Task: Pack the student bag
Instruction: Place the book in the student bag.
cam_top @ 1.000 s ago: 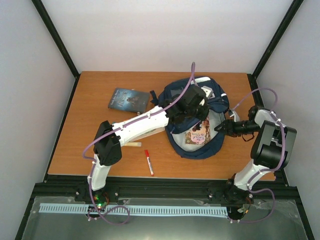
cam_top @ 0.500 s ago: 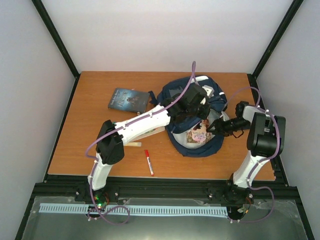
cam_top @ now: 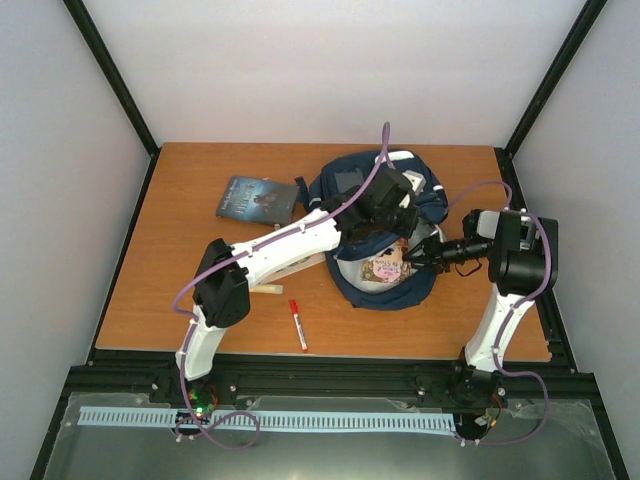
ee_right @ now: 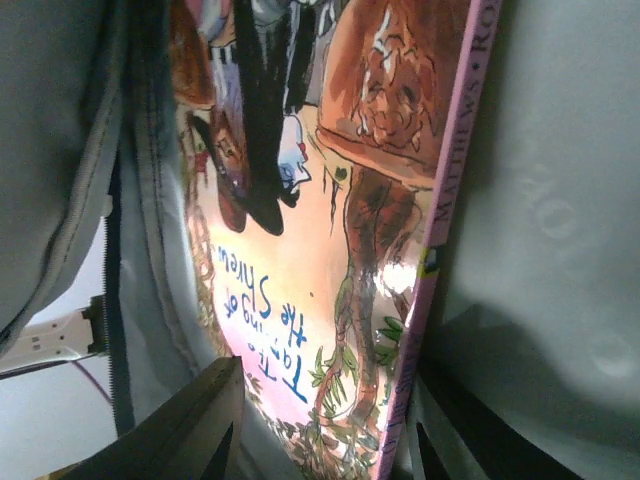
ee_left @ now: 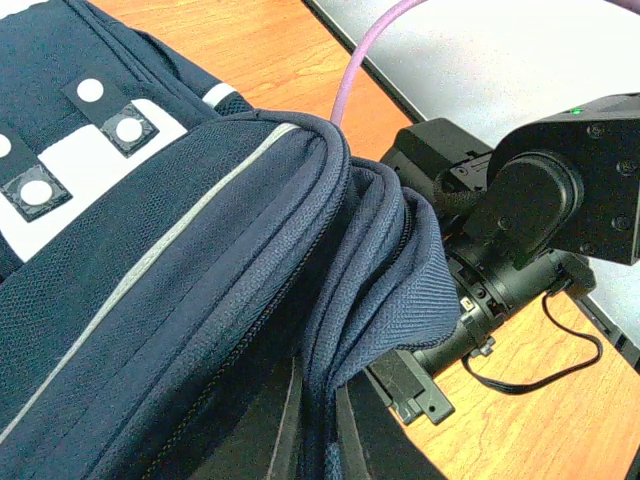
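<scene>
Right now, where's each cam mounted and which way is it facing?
Top external: above and behind the bases, looking down on the table; left arm and right arm show whole.
Left wrist: on the left arm, looking past the left end effector, shut on the student bag, to the right arm.
Right wrist: on the right arm, inside the bag, facing the illustrated book against grey lining; the right end effector frames the bottom.
Shared: top and right wrist both show the book.

The student bag [cam_top: 395,298] lies open on the table [cam_top: 200,290] with a colourful book [cam_top: 385,270] inside
</scene>
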`<state>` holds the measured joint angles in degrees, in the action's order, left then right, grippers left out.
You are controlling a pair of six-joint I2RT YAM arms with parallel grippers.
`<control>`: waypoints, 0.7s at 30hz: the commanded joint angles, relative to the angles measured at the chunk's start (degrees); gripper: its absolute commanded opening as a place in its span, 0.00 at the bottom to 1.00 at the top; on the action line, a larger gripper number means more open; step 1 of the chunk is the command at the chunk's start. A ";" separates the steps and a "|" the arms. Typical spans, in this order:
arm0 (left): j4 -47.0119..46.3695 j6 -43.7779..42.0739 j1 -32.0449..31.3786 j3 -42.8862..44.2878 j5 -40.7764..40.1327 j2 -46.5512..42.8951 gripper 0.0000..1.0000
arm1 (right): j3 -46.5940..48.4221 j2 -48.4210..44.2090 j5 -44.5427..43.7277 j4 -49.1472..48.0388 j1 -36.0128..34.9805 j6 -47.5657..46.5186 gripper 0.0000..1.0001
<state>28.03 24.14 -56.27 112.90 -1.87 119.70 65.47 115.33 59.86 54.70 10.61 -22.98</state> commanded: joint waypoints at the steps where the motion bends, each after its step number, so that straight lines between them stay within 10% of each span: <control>1: -4.44 1.87 0.20 3.82 1.49 -0.80 0.01 | 0.28 0.55 4.30 1.05 -2.32 -1.06 0.45; 17: -3.12 1.31 0.24 5.97 2.05 1.44 0.01 | -0.36 2.46 7.50 2.16 -3.16 -2.70 0.27; 21: -2.90 0.84 0.20 6.16 1.83 1.42 0.01 | -0.54 2.83 6.56 -0.32 -3.46 0.63 0.39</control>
<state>28.27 24.25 -56.18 114.91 -0.73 121.36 65.30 117.27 64.99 56.53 8.19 -24.05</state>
